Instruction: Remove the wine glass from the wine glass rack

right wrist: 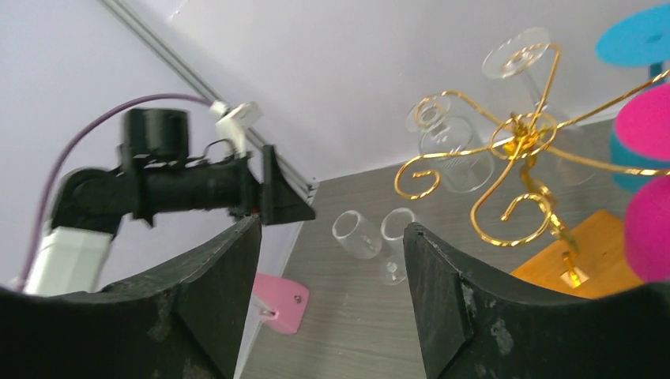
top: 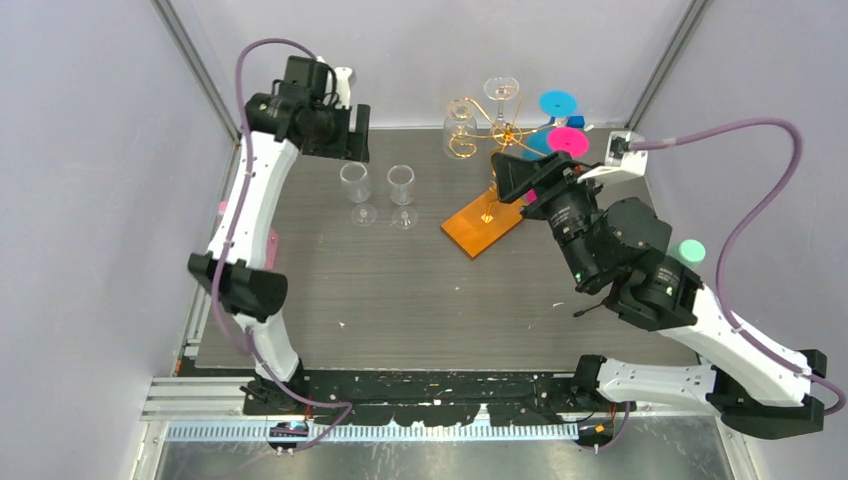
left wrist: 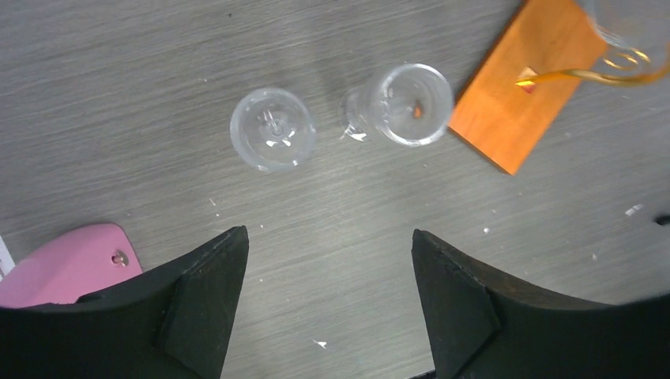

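The table (top: pixel 400 300) carries the rack (top: pixel 487 135) at its far right, gold wire rising from an orange base (top: pixel 484 225). The right gripper (right wrist: pixel 331 225) hovers close in front of the rack, jaws spread and empty. The left gripper (left wrist: pixel 328 234), likewise released, hangs above a standing glass (left wrist: pixel 272 130) and a second standing glass (left wrist: pixel 407 103), left of the base. One wine glass (right wrist: pixel 454 146) hangs upside down from a left scroll arm, and the other wine glass (right wrist: pixel 521 71) from a farther arm.

Robot lab cell, plain walls (top: pixel 80 150), bolted arms, grey table (top: pixel 400 290)
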Controlling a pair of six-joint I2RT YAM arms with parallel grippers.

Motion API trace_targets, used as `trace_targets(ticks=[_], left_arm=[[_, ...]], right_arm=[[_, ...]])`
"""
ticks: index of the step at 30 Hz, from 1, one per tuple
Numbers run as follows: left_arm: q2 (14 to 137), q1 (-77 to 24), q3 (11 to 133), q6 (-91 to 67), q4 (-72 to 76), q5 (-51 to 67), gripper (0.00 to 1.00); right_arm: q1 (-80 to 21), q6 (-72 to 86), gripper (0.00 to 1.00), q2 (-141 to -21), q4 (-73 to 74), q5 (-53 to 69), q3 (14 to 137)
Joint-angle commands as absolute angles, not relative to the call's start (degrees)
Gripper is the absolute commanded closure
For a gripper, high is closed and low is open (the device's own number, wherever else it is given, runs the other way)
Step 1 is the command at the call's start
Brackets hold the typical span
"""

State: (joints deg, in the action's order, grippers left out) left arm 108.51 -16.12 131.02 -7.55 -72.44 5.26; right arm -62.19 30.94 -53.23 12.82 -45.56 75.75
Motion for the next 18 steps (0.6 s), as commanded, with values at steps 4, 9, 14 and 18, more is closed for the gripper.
trace_targets(ticks=[4,9,14,18], left_arm=[[89.41,-15.91,116.66,-7.69,-62.80,11.91,0.04],[81.99,-15.91,110.12,-7.73,-60.00,12.60,0.01],[74.96,-15.92,100.83,-9.90,-55.01,15.17,0.00],[69.35,-15.91,92.01,-10.72,-50.32,16.69,0.00]], right_arm=[[-62.13,1.77,0.22,-58.16,11.14,-58.49,83.34],[-54.35,-3.90,0.18,-66.12,16.23,-56.56,91.18],[-36.10,8.49,0.17,-72.79,36.52,-39.94,104.88],[-25.23,15.53,0.17,-77.65,47.10,-29.78,111.46]])
